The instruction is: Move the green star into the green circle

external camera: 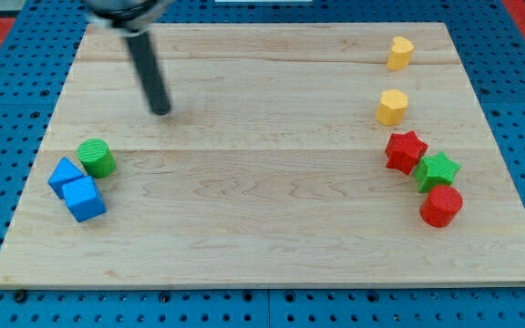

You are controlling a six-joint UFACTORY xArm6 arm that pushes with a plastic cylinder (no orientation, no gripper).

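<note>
Pale wood makes up the board (262, 228), the largest thing here. My tip (161, 111) is a bare rod end, touching no block, standing at the view's upper left, above the green circle (96, 158), which sits beside a blue cube and a blue triangle. The green star (437, 170) lies far across at the view's right, between a red star (406, 150) and a red cylinder (441, 206). Two yellow blocks (393, 107) sit above them.

My dark rod slants down from the view's top, my tip (161, 111) at its lower end.
</note>
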